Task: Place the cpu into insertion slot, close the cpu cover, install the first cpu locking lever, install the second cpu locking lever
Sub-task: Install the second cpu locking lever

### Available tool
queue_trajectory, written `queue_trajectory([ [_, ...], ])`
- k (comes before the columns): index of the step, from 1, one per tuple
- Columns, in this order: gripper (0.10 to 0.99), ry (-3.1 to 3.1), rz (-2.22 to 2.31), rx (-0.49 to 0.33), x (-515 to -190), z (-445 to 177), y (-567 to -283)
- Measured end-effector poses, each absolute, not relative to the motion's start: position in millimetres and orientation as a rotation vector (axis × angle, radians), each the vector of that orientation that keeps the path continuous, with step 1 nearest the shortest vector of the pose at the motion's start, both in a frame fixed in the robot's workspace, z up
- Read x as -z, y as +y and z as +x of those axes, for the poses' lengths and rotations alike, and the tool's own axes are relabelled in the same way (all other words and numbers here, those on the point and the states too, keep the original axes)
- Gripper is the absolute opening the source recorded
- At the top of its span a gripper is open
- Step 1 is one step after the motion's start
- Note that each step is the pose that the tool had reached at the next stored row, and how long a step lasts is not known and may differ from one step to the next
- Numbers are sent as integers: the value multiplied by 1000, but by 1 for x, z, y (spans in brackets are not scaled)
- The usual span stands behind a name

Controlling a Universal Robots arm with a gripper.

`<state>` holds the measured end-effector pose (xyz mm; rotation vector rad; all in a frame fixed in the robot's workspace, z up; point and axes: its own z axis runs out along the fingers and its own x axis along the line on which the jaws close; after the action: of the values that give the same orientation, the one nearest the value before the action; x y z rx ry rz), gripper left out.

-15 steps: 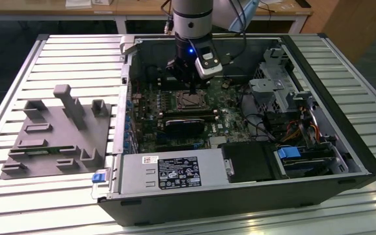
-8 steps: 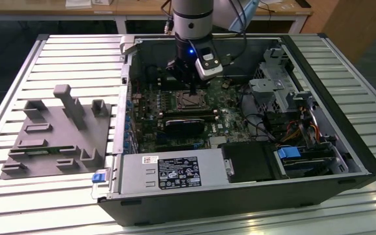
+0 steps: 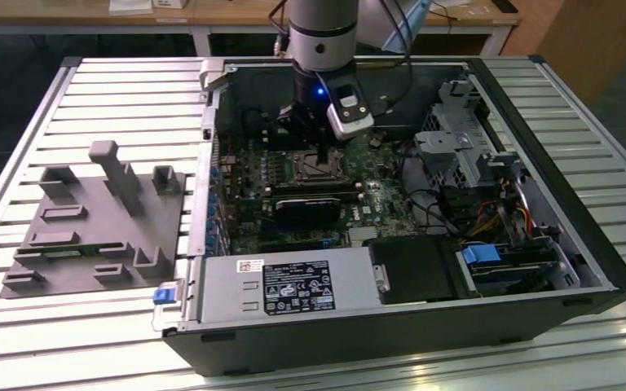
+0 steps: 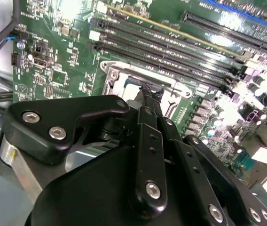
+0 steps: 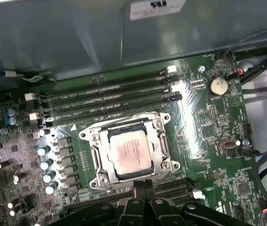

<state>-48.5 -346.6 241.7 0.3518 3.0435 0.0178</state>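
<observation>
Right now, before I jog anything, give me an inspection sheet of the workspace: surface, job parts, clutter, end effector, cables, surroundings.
Surface: slatted metal table, open PC case lying on it.
Job parts: cpu sits in the socket; cover lies closed around it. Lever state unclear.
Clutter: grey fixture on the table at the exterior view's left.
End effector: low over the motherboard at the socket's edge, holding nothing visible; fully shut.
Cables: bundles beside the drive bays, at the exterior view's right.
Surroundings: wooden desk behind the table.
</observation>
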Motion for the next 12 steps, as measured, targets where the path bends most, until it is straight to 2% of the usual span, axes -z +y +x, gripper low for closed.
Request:
queue_trajectory([
  [12,102,3043,352,-18,-242,-48,-356],
])
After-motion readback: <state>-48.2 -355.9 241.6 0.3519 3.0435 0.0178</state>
